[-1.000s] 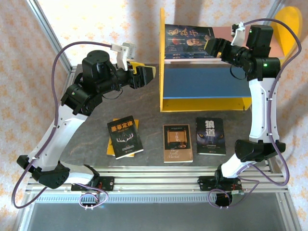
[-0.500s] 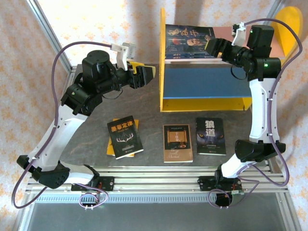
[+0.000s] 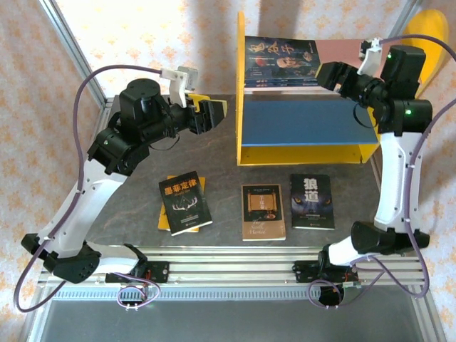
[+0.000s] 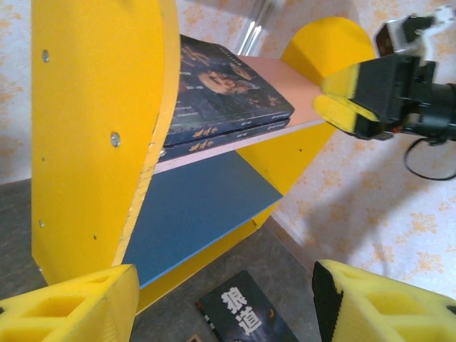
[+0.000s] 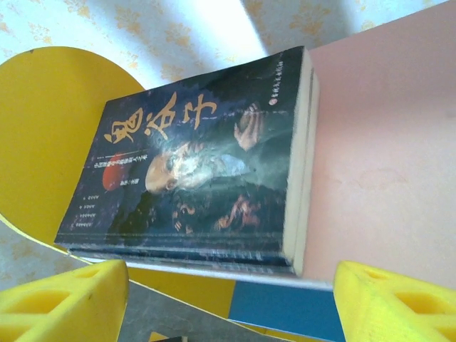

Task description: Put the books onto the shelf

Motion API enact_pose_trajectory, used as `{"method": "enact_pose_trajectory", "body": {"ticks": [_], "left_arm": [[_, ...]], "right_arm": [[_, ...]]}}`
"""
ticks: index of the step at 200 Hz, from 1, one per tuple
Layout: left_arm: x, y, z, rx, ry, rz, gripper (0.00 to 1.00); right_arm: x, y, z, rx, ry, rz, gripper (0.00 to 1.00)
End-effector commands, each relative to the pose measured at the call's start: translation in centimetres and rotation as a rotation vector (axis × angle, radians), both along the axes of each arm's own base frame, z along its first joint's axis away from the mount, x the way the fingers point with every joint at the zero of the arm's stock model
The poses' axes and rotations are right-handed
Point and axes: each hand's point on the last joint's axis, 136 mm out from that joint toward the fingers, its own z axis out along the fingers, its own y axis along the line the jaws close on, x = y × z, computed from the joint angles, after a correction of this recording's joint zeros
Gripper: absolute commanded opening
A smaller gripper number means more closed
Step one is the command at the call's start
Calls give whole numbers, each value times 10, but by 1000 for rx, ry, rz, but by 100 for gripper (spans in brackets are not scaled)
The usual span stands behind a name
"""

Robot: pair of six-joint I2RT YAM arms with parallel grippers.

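The shelf [image 3: 240, 85] stands at the back right, pink board above blue board [image 3: 303, 121]. A dark book with portraits [image 3: 279, 60] lies flat on the pink board [image 5: 385, 142], stacked on another dark book. My right gripper [image 3: 329, 73] hovers open just right of that stack [image 5: 206, 164], apart from it, with nothing between its fingers. My left gripper [image 3: 214, 114] is open and empty in the air left of the shelf's yellow side panel [image 4: 92, 142]. On the table lie a black book [image 3: 185, 203] on top of a yellow one [image 3: 164, 219], a brown book [image 3: 263, 211] and a wolf-face book [image 3: 311, 201].
The three table stacks lie in a row near the front edge of the grey tabletop [image 3: 214, 153]. The shelf's second yellow round panel [image 3: 431, 35] rises at the far right. Papered walls close in behind and at both sides.
My right gripper has drawn back to the right, away from the books on the pink board. The left arm has shifted slightly. Both grippers stay open.
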Motion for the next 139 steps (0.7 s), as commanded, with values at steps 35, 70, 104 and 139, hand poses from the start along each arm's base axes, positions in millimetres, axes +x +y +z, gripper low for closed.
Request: {"method": "enact_pose_trajectory", "body": {"ticks": [35, 70, 104, 139], "left_arm": [[6, 38, -75, 137, 118, 212, 64], [4, 52, -164, 244, 297, 342, 61], [-14, 38, -241, 303, 443, 363, 60], [-32, 11, -296, 301, 572, 319, 59]], "right_arm": [[-63, -16, -58, -67, 51, -148, 77], [-83, 12, -154, -65, 238, -104, 76], [-103, 47, -267, -141, 505, -32, 73], [-125, 58, -347, -176, 674, -33, 72]]}}
